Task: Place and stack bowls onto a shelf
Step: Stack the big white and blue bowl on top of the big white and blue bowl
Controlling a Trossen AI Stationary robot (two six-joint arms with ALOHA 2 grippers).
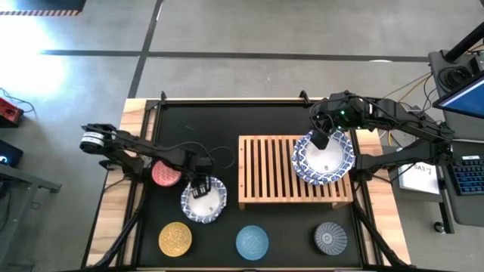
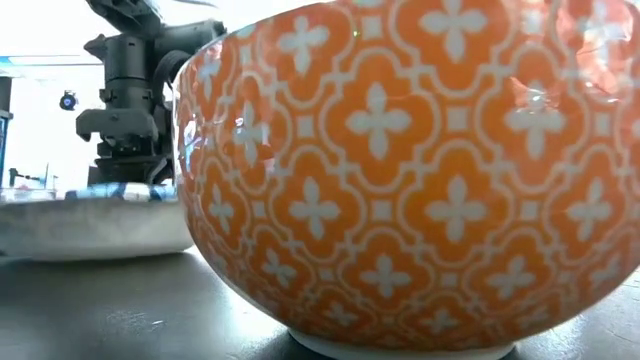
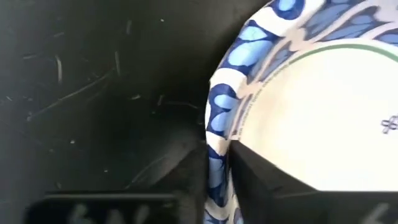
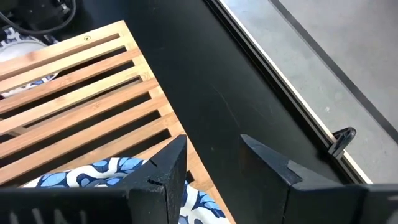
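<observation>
A white bowl with a blue patterned rim (image 1: 206,202) sits on its base on the black table top, left of the wooden shelf (image 1: 272,170). My left gripper (image 1: 198,185) is shut on that bowl's far rim. Another blue-rimmed white bowl (image 1: 325,159) rests on the slats at the shelf's right end. My right gripper (image 4: 212,140) hangs open above this bowl's far rim, with nothing between its fingers. The small orange bowl (image 1: 166,174) stands just left of my left gripper and fills the low view (image 2: 420,180). My left gripper pinches the white bowl's blue rim (image 3: 217,124) between its two fingers, one finger (image 3: 267,180) inside the bowl and the other (image 3: 183,180) outside. The fingers point down from above. The bowl (image 2: 90,225) stands upright with its base on the table.
Along the table's near edge stand a yellow bowl (image 1: 175,239), a light blue bowl (image 1: 252,242) and a dark grey bowl (image 1: 330,236). The shelf's left slats (image 4: 81,81) are bare. A black frame rail (image 4: 280,93) runs along the table's far edge.
</observation>
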